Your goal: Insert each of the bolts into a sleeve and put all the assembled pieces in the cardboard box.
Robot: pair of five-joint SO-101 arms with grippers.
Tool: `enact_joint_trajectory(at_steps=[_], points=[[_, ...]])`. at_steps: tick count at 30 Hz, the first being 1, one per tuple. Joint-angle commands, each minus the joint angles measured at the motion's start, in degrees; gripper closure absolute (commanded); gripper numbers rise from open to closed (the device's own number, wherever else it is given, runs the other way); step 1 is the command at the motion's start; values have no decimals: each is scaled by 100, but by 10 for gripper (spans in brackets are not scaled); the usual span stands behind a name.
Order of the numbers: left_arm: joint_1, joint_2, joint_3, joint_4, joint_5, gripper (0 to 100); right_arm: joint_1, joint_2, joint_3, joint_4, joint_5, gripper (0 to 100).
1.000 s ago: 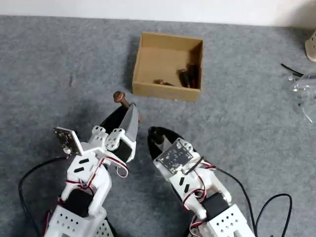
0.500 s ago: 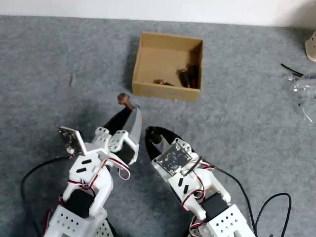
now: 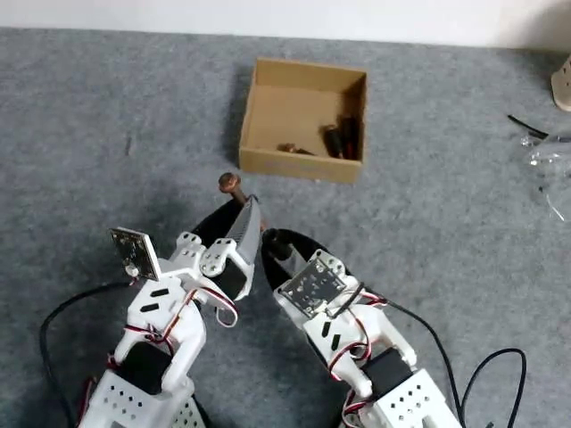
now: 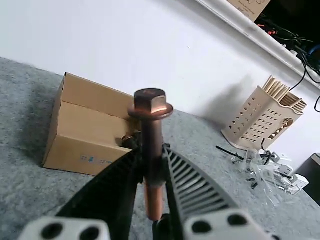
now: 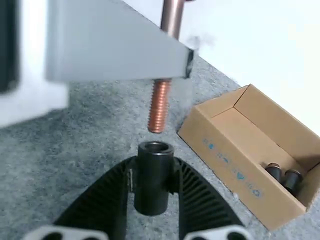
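My left gripper [image 4: 150, 170] is shut on a copper bolt [image 4: 151, 145], held with its flanged head up; from above the bolt's head [image 3: 230, 183] shows just past the gripper [image 3: 245, 214]. My right gripper [image 5: 152, 192] is shut on a black sleeve [image 5: 153, 175], standing upright with its bore open at the top. The bolt's threaded tip [image 5: 159, 112] hangs a little above the sleeve's mouth and apart from it. In the high view the sleeve [image 3: 275, 239] sits right beside the left gripper. The cardboard box [image 3: 264, 160] lies beyond both, with assembled pieces [image 3: 341, 138] inside.
Grey carpet covers the table. Clear plastic bags and black wires [image 3: 544, 152] lie at the far right. A perforated holder with wooden sticks [image 4: 262, 117] stands by the wall. The arms' cables [image 3: 464, 374] trail off toward the near edge.
The left gripper has carried the bolt to the right, toward the right gripper's sleeve. The right gripper has shifted slightly to the left; the two now nearly touch.
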Motion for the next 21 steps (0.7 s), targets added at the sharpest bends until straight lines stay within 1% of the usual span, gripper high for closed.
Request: enact_joint_trajectory(at_steps=[1,4,6,10,17,21], points=[[75,-110,110,9,62,994,-48,-119,391,-207,70,993],[101,-110,110,9,62,994,-48,-119,391,-198,70,993],[286,-110,110,9,62,994,-48,-119,391,-198,70,993],[655,-110,110,316,62,994,40,-119,391,-198,70,993],[708,-110,110,378,62,994,136,-119,391,-198,70,993],[716,-101,110,756,70,994,136,-119,400,-198,70,993]])
